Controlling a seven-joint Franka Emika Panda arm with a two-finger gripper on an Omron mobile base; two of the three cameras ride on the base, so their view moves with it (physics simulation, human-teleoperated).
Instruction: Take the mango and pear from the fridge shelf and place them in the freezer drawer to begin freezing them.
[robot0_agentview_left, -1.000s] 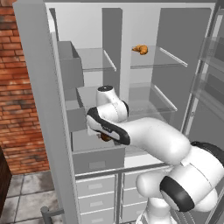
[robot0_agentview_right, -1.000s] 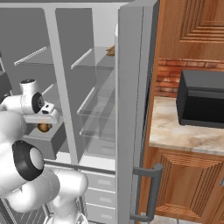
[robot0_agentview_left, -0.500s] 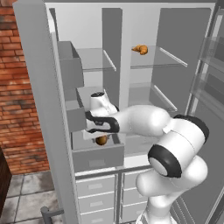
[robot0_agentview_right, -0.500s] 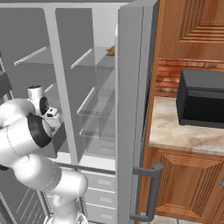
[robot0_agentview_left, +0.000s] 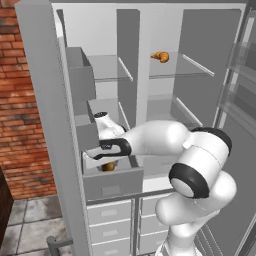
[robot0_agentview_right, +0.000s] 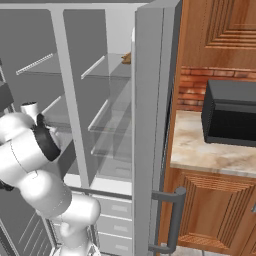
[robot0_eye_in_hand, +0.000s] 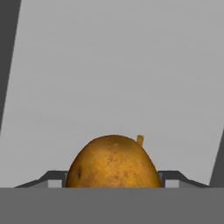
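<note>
So I'm reaching my arm way over to the open freezer drawer (robot0_agentview_left: 112, 181), the big plain grey box pulled out on the left side of the fridge, and my gripper (robot0_agentview_left: 107, 161) is hanging right over the inside of it. I'm holding a brownish-golden speckled fruit (robot0_eye_in_hand: 113, 162) with a little stem (I'm calling it the pear). In the hand view my two fingertips (robot0_eye_in_hand: 57, 176) are pressing in on it from both sides, so the grip is closed around the pear. From the left base view the pear is sitting low inside the drawer, just behind the front panel, though I can't tell whether it's touching the drawer floor. Behind the pear in the hand view I'm just seeing flat grey drawer surface.

Up and to the right of the drawer, an orange fruit, the mango (robot0_agentview_left: 160, 56), is sitting on the top fridge shelf (robot0_agentview_left: 175, 71) in the right-hand compartment, towards the back. It's well apart from the drawer and from my arm.

In the right base view my arm is bending off to the left, away from the wooden cabinets and the black microwave (robot0_agentview_right: 231, 113) on the counter.
</note>
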